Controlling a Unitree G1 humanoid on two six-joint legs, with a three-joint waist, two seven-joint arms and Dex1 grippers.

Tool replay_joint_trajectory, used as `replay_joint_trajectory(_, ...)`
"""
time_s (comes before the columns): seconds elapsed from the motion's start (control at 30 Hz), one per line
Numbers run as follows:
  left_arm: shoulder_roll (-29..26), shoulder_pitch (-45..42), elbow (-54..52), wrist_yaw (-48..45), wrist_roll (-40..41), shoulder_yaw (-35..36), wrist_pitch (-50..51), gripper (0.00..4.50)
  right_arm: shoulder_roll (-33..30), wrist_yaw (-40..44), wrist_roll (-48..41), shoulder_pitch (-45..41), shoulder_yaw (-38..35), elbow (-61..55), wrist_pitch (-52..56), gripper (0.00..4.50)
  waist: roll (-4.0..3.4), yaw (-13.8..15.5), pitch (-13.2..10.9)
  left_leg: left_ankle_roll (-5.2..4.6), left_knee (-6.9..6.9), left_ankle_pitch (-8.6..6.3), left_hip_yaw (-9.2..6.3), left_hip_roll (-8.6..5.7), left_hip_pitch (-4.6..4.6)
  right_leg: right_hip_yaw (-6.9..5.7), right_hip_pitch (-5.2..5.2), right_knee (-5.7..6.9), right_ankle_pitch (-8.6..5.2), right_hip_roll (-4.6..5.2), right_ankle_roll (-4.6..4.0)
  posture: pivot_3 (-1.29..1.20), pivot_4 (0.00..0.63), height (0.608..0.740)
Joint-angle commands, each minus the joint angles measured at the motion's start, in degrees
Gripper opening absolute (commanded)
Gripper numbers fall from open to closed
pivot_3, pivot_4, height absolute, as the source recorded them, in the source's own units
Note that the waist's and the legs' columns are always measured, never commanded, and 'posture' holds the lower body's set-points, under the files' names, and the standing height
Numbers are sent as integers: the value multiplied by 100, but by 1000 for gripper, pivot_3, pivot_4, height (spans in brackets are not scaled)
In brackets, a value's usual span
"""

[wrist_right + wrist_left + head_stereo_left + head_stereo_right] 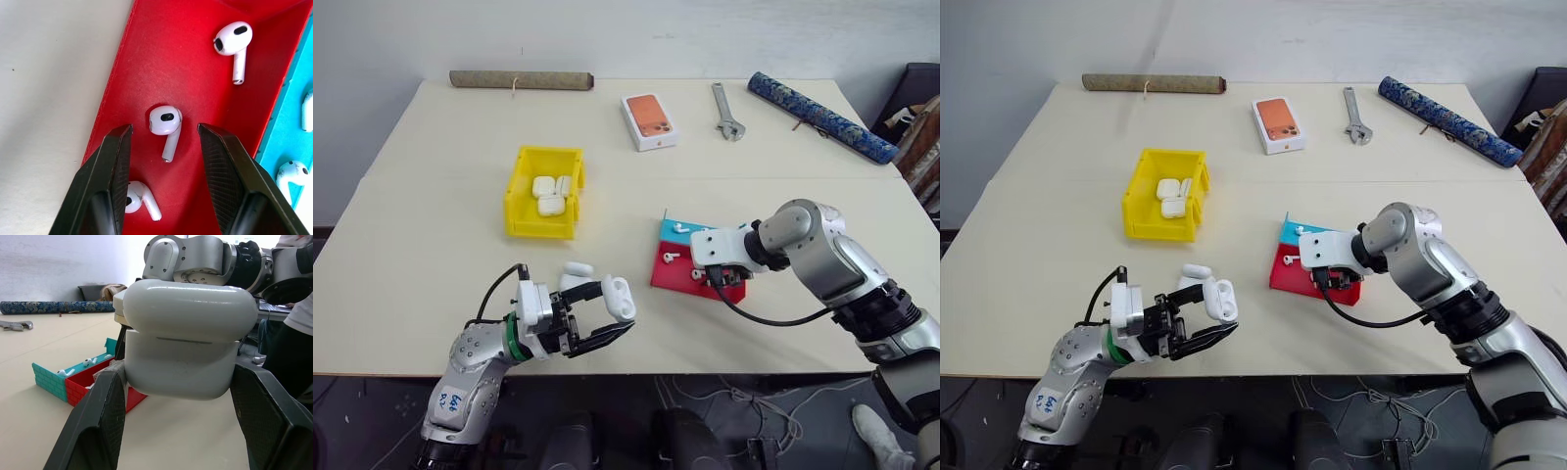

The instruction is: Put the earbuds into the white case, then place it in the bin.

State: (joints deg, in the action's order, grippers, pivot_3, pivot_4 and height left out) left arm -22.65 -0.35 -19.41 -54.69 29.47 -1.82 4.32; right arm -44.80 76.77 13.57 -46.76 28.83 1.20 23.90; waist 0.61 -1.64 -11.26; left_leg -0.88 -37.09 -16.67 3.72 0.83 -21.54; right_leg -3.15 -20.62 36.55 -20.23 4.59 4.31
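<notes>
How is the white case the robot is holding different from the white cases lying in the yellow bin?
The held case is clamped between the left gripper fingers above the table, while the cases in the bin lie loose, piled together. The held case has its lid wide open in the left eye view; whether the binned ones are shut I cannot tell. The held one is alone; the bin holds several. All are glossy, white and rounded.

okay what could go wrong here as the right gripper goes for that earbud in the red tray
1. A second earbud lies right by one finger of the right gripper; closing on the target earbud could knock or catch it.
2. The case in the left gripper is pinched at its sides above the table; it might slip.
</notes>
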Motion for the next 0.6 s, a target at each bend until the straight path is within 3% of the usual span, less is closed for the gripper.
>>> replay_joint_trajectory(0.03,-38,19,-206,5,117,16,-12,2740,45,44,31,4,-11,-22,-18,2131,0,-1,0,0,0,0,0,0,0,0,0,0,0,0,0,0,150,740)
replay_joint_trajectory(0.47,-61,36,-223,11,108,31,6,2740,128,125,-9,47,-1,101,34,2131,0,-1,0,1,0,-1,-1,1,1,-1,2,-2,0,0,0,0,150,740)
replay_joint_trajectory(0.6,-65,48,-237,21,110,33,14,2740,131,124,5,73,11,105,13,1264,0,-2,0,1,1,-2,-1,0,1,0,2,-4,0,0,0,0,150,740)
